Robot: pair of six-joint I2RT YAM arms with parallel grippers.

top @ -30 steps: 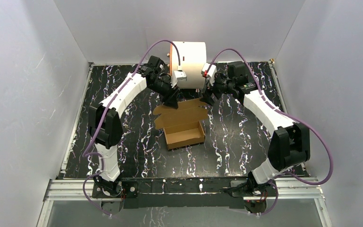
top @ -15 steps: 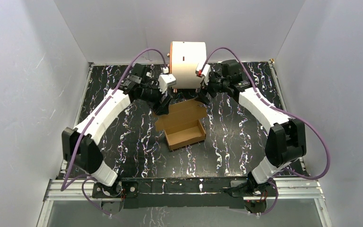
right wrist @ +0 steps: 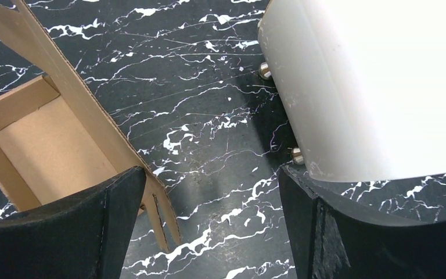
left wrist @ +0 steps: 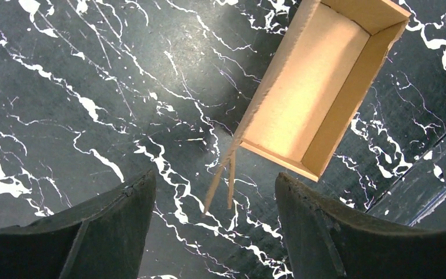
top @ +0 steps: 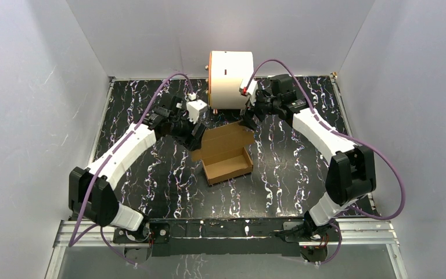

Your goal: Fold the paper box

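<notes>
The paper box (top: 226,154) is brown cardboard, half formed: an open tray (top: 227,165) with its lid flap (top: 223,135) leaning back behind it. My left gripper (top: 197,137) hangs open just left of the flap, touching nothing. In the left wrist view the tray (left wrist: 319,87) lies ahead, and thin tabs (left wrist: 223,186) sit between the spread fingers (left wrist: 110,226) of that left gripper (left wrist: 215,192). My right gripper (top: 247,122) stands open at the flap's far right corner. In the right wrist view the box (right wrist: 46,139) is at the left of the right gripper (right wrist: 212,186), its tab beside the left finger (right wrist: 93,232).
A large white cylinder (top: 230,78) with an orange rim stands at the back centre, close behind both grippers; in the right wrist view the cylinder (right wrist: 371,81) fills the upper right. The black marbled table (top: 151,174) ends at white walls on three sides.
My left gripper has opened, let go of the lid flap and drawn back to the left and lower. The right gripper has shifted only slightly and stays open.
</notes>
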